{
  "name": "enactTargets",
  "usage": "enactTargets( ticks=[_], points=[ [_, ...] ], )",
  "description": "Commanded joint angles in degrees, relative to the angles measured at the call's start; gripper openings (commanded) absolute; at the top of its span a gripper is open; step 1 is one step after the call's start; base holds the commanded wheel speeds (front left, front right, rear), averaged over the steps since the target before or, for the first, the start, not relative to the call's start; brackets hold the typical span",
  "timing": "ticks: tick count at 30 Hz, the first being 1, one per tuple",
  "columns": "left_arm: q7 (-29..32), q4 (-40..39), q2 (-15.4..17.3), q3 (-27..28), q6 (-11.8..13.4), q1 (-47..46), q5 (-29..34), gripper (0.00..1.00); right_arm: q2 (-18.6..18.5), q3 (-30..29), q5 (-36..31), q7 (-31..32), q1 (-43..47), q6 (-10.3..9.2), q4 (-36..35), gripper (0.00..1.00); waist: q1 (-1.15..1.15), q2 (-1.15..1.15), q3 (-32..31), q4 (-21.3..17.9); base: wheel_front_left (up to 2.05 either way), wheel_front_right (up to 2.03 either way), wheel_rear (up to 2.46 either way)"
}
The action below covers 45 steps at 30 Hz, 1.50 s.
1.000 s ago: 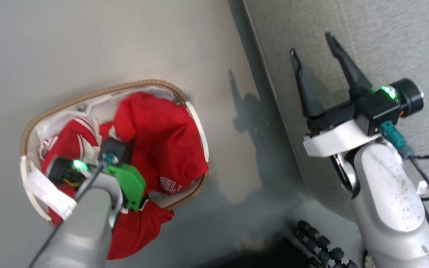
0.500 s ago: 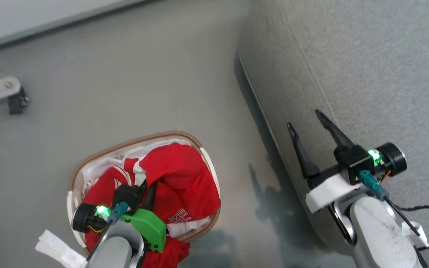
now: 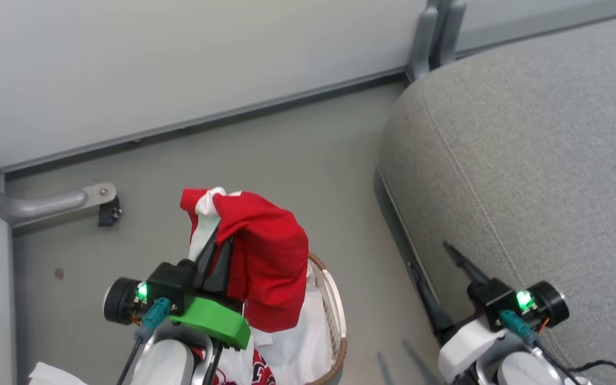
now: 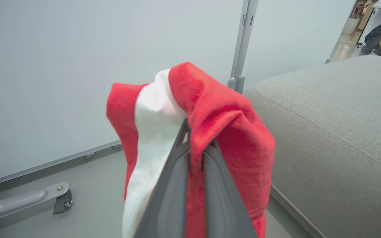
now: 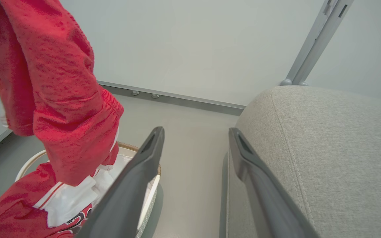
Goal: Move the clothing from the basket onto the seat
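Now the left end effector (image 3: 221, 243) grips clothing (image 3: 270, 256) above the basket (image 3: 340, 331), right end effector (image 5: 196, 132) wide by the seat (image 3: 527, 160) edge.

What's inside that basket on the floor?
A red-and-white garment with dark lettering and white cloth lie in the basket. The lifted red garment and the left tool hide the rest.

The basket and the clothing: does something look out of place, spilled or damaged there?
Nothing looks damaged or spilled. One red garment hangs bunched from the shut left gripper above the basket. A second red-and-white garment lies crumpled in the basket.
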Motion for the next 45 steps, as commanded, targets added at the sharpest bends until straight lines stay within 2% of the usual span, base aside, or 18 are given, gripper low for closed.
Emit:
enactTargets(
  ticks=[1, 11, 17, 21, 26, 30, 32, 38, 39, 40, 41, 45],
  points=[
    [-0.1, -1.7, 0.0, 0.4, -0.2, 0.2, -0.7, 0.00, -0.4, 1.1, 0.9, -0.1, 1.5, -0.04, 0.8, 1.00, 0.01, 0.00, -4.2, 3.4, 0.00, 0.00, 0.00],
    [-0.1, -10.8, -0.1, -2.2, -0.2, -3.1, -4.0, 0.00, -1.8, 10.0, 4.9, -0.1, 3.7, -0.04, 3.3, 1.00, 0.01, 0.00, -6.1, 5.7, 0.00, 0.00, 0.00],
    [-0.1, -11.5, -0.1, -4.0, -0.2, -3.8, -6.2, 0.00, -2.6, 19.9, 9.2, -0.1, -1.5, -0.05, 2.8, 1.00, 0.01, 0.00, -5.8, 7.4, 0.00, 0.00, 0.00],
    [0.0, -11.4, -0.1, -5.1, -0.3, -4.2, -6.5, 0.00, -1.7, 24.8, 12.0, -0.1, -7.5, -0.05, 2.3, 1.00, 0.01, 0.00, -5.5, 8.2, 0.00, 0.00, 0.00],
    [-0.1, -11.4, -0.1, -7.6, -0.3, -5.1, -7.8, 0.00, -0.3, 27.3, 12.5, -0.1, -14.5, -0.05, 4.7, 1.00, 0.01, 0.00, -5.0, 9.6, 0.00, 0.00, 0.00],
    [0.0, -11.2, -0.1, -9.6, -0.3, -5.8, -8.5, 0.00, 1.0, 26.3, 11.1, -0.1, -17.9, -0.05, 8.6, 1.00, 0.01, 0.00, -4.8, 10.7, 0.00, 0.00, 0.00],
    [0.0, -11.1, -0.1, -10.3, -0.3, -6.1, -8.8, 0.00, 1.4, 27.1, 11.4, -0.1, -18.7, -0.05, 10.6, 0.00, 0.01, 0.00, -4.8, 11.3, 0.00, 0.00, 0.00],
    [-0.1, -10.7, -0.1, -10.4, -0.3, -5.7, -9.4, 0.00, 1.4, 28.2, 14.8, -0.1, -17.6, -0.05, 12.7, 0.00, 0.01, 0.00, -5.2, 11.7, 0.00, 0.00, 0.00],
    [-0.1, -10.8, -0.1, -10.2, -0.3, -5.5, -9.3, 0.33, 1.4, 28.0, 14.9, -0.1, -17.2, -0.05, 12.7, 0.00, 0.01, 0.00, -5.2, 11.6, 0.00, 0.00, 0.00],
    [0.0, -10.2, -0.1, -10.1, -0.3, -4.9, -9.3, 0.89, 1.4, 27.5, 15.0, -0.1, -16.7, -0.05, 12.7, 0.00, 0.01, 0.00, -5.2, 11.2, 0.00, 0.00, 0.00],
    [-0.1, -10.0, -0.1, -9.8, -0.3, -4.6, -9.4, 1.00, 1.4, 27.2, 15.0, -0.1, -16.3, -0.05, 12.6, 0.00, 0.01, 0.00, -5.3, 10.9, 0.00, 0.00, 0.00],
    [-0.1, -8.3, -0.1, -8.1, -0.2, -3.6, -9.1, 1.00, 1.5, 23.8, 14.7, -0.1, -14.3, -0.05, 10.8, 0.00, 0.01, 0.00, -5.4, 8.6, 0.00, 0.00, 0.00]
  ],
)
